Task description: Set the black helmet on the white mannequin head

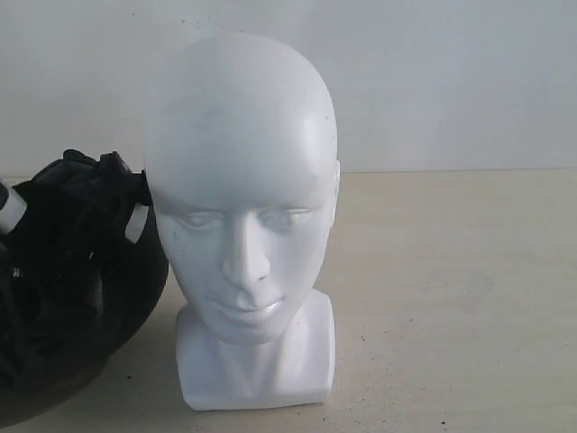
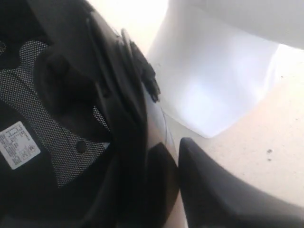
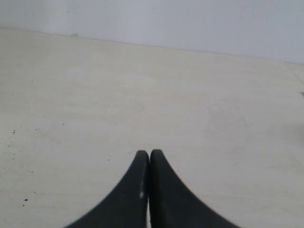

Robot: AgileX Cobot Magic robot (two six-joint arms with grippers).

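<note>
The white mannequin head (image 1: 242,198) stands upright on its blocky neck base in the middle of the table, face toward the exterior camera. To its left the black helmet (image 1: 72,289) lies with its opening up, showing dark lining and straps, and its rim reaches the head's side. In the left wrist view my left gripper (image 2: 159,154) straddles the helmet (image 2: 71,95) at its rim. One finger (image 2: 213,190) lies against the outer shell and the other is hidden inside. The neck base (image 2: 213,80) is just beyond. My right gripper (image 3: 149,153) is shut and empty over bare table.
The beige table (image 1: 451,298) stretches to the right of the head, with a plain white wall behind. A white label (image 2: 16,145) is stuck to the helmet's mesh lining. A white arm part (image 1: 9,207) shows at the left edge of the exterior view.
</note>
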